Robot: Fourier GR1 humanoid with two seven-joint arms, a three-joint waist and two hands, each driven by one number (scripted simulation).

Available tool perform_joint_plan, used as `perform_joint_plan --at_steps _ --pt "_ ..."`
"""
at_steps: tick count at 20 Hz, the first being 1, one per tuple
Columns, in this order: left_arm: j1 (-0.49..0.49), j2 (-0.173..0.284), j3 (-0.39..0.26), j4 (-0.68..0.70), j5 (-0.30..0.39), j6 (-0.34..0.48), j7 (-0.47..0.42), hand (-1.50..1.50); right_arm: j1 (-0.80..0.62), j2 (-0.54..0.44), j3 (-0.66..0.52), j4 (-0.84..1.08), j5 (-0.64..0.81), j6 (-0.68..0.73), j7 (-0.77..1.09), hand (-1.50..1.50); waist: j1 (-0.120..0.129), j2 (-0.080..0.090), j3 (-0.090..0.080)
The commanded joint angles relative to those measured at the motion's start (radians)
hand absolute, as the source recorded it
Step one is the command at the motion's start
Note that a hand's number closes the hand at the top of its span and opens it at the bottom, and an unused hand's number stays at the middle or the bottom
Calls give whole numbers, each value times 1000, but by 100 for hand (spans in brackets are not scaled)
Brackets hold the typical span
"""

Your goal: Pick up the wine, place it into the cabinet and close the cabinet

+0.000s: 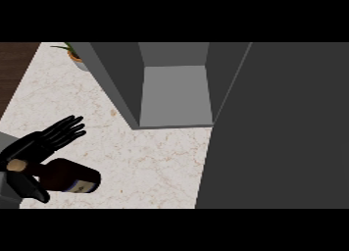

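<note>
While the left hand (pixel 40 147) came in from the lower left corner on its grey forearm (pixel 0 188), its fingers lay straight and spread, pointing up and to the right over the marble counter (pixel 152 162), and its thumb hung down toward the lower edge; the wine bottle (pixel 69 177) stood upright between the open fingers and thumb, cork end tucked against the hand and dark body with its pale label showing to the right; whether the thumb actually pressed on the glass could not be told, but the fingers were released, not curled round it; the right hand did not show anywhere. Beyond the bottle a broad stretch of bare counter ran up and to the right, unobstructed as far as the cabinet (pixel 176 93); the cabinet's front lower edge crossed the counter well apart from the bottle, and its grey interior stood open between two dark side walls; its wide dark door (pixel 286 127) swung out toward the near side, filling the right of the view and bounding the free counter there; farther off, by the cabinet's left wall, a potted plant (pixel 74 55) sat near the counter's far edge, with dark wooden floor (pixel 7 73) past the counter's left edge.
</note>
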Motion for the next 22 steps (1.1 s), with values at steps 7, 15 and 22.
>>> perform_joint_plan --at_steps 7,15,22 --pt "11 -2 -94 117 -121 -135 -191 -150 14 -18 40 -103 80 -38 32 -150 -1 -1 -2" --pt "43 -31 -168 97 -161 -100 -277 -150 18 -58 28 -103 64 -46 21 -150 14 -3 1" --pt "20 -40 -178 169 -136 -49 -325 150 38 -103 28 -159 57 -62 29 -150 -1 -4 1"
